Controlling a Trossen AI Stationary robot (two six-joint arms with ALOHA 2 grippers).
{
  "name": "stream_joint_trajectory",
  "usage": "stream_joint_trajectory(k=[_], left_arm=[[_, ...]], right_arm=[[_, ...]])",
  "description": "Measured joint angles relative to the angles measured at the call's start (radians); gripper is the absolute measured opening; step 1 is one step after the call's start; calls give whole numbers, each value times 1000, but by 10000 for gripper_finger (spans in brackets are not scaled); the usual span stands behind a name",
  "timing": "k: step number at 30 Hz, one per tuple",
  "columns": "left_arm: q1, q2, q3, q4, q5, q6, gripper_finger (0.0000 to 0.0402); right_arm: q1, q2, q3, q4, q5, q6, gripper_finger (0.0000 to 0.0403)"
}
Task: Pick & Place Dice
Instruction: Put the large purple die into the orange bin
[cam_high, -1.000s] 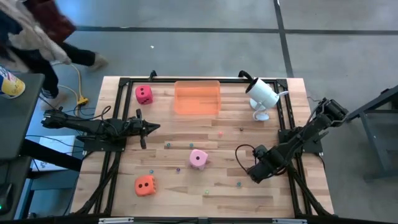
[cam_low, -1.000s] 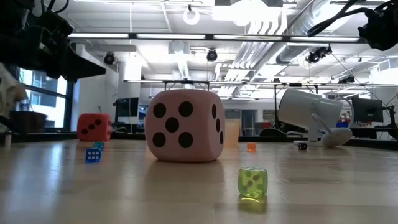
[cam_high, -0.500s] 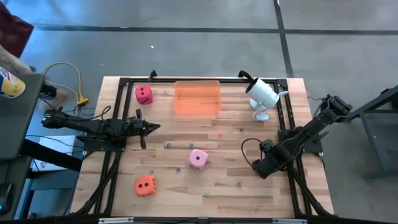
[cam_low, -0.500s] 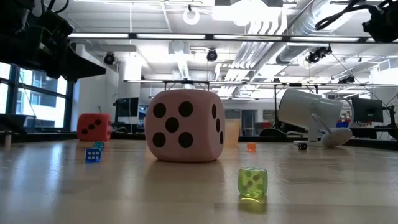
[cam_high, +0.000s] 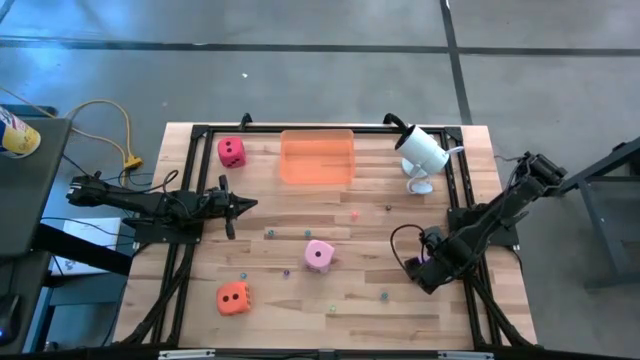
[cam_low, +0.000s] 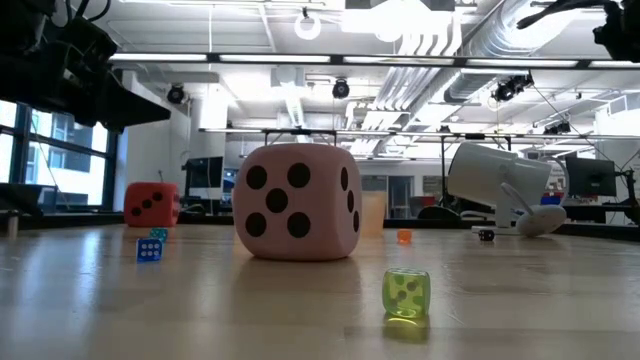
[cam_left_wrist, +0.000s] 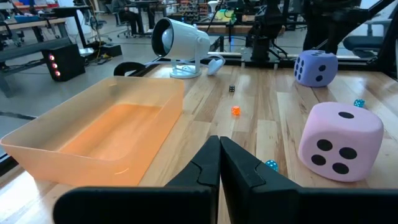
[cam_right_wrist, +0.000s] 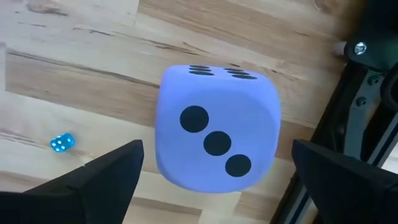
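Wooden table (cam_high: 300, 215) from above: red die (cam_high: 231, 151) beside the orange tray (cam_high: 317, 157), pink die (cam_high: 319, 254) mid-table, orange die (cam_high: 233, 296) near the front. Left gripper (cam_high: 245, 204) rests at the left side, fingers pressed together. Right gripper (cam_high: 424, 270) hangs low at the right. Low view: pink die (cam_low: 296, 201) centre, small green die (cam_low: 406, 293) in front. Left wrist view: purple die (cam_left_wrist: 315, 67) far right. Right wrist view: fingers (cam_right_wrist: 106, 174) spread wide on either side of the purple die (cam_right_wrist: 216, 127), not touching it.

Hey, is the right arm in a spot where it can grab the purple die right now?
Probably yes. The right end effector hangs over the purple die with its fingers spread wider than the die, one on each side. Nothing lies between them, though the table frame sits close on one side.
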Motion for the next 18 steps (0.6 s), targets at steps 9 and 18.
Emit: stream_joint_trajectory(k=[9, 18], left_arm=[[0, 0, 0, 0, 0, 0, 1], [0, 0, 0, 0, 0, 0, 1]], right_arm=[[6, 42, 0, -15, -3, 15, 399], [7, 39, -42, 20, -16, 59, 399]])
